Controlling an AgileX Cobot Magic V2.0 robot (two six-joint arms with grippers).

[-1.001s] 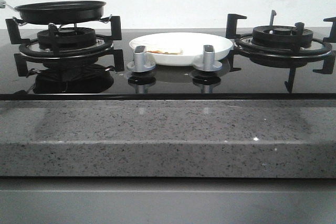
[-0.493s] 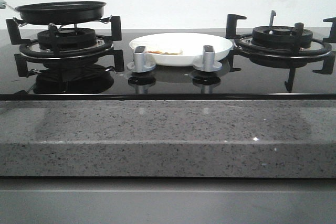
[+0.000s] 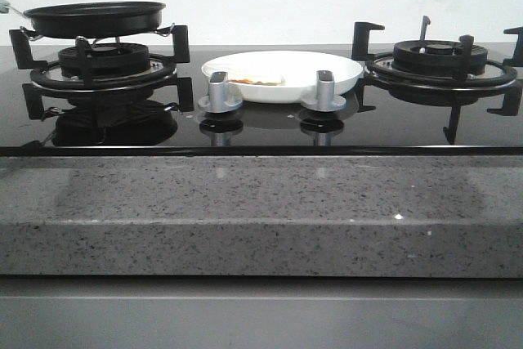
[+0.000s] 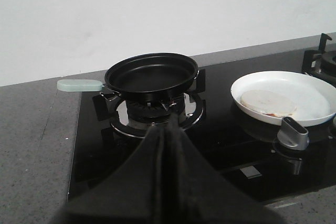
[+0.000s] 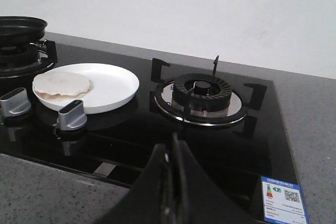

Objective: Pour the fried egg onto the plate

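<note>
Operator: Currently, where is the fried egg (image 5: 63, 84)?

Technician: It lies flat inside the plate (image 5: 113, 85), on the side of the plate nearer the left burner. The plate rests on the black glass hob, between the two burners and just behind the two silver knobs (image 3: 219, 92). Judged from this placement, the transfer is complete.

Operator: Where is the frying pan (image 4: 151, 73)?

Technician: It sits upright and empty on the left burner grate (image 4: 157, 109), toward the left edge of the desk (image 3: 261, 210). Its pale green handle (image 4: 79, 85) points outward over the left edge of the hob. That orientation keeps the handle within reach of the left arm.

Operator: Report the state of the left claw (image 4: 168, 129).

Technician: Its fingers are pressed together, tip to tip, with nothing between them. It is apart from the pan and clear of the handle, with the pan and burner beyond its tips.

Operator: And the right claw (image 5: 170, 153)?

Technician: The same condition applies: fingers closed against each other and nothing held. It is above the near edge of the hob, facing the right burner (image 5: 202, 93), well apart from the plate.

Operator: What remains?

Technician: In my judgement, nothing further on the egg. Both claws are clear of the cookware, which is consistent with a parked posture. Neither arm appears in the front view.
</note>
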